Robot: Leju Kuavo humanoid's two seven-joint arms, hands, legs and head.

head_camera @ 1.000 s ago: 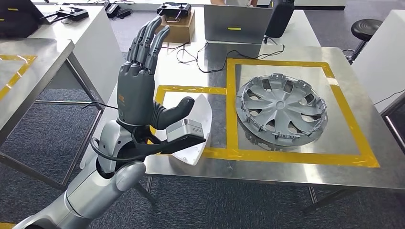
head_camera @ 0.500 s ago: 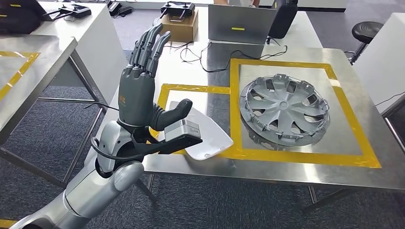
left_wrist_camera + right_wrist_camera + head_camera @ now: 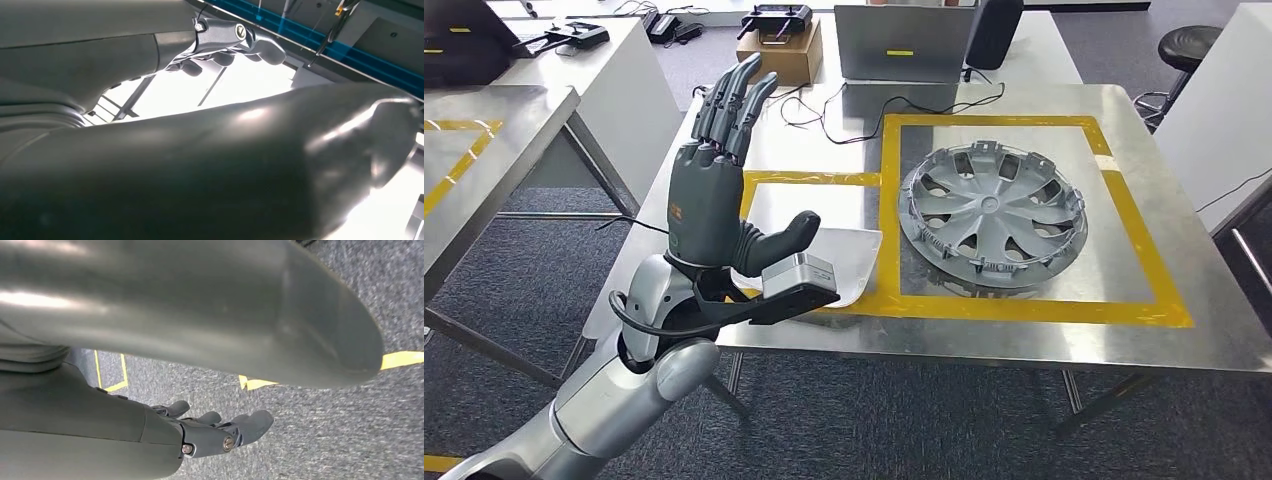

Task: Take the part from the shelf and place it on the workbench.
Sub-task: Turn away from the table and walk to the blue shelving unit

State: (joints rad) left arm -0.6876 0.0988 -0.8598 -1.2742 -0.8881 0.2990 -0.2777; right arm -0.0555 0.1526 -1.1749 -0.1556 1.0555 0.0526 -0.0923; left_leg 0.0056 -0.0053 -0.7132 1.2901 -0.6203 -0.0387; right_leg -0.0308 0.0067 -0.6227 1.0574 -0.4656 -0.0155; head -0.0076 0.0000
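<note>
- Head view: the left hand [image 3: 714, 190] is up in front of the bench [image 3: 984, 330], fingers [image 3: 732, 100] straight and together, pointing up, thumb [image 3: 779, 240] stuck out sideways. It holds nothing, so it's open.
- The white part [image 3: 849, 262] lies flat on the bench inside the smaller taped square [image 3: 809, 180], just beyond the thumb and partly hidden by it and the wrist camera [image 3: 799, 275]. It's well below the fingertips, and I see no contact with them. A hubcap [image 3: 992, 215] sits in the bigger square on the far side of the part from the thumb.
- My read: the part's already put down, so this looks like the let-go/back-off step. The next move just calls for pulling the hand away without the thumb clipping the part's near edge, which sits close to the table lip.
- Left wrist view: thumb huge up close, fingers [image 3: 227, 37] stretched out against bright ceiling, nothing between them.
- Right wrist view: the right hand [image 3: 215, 432] hangs over grey carpet, fingers loosely curved and apart, holding nothing.
</note>
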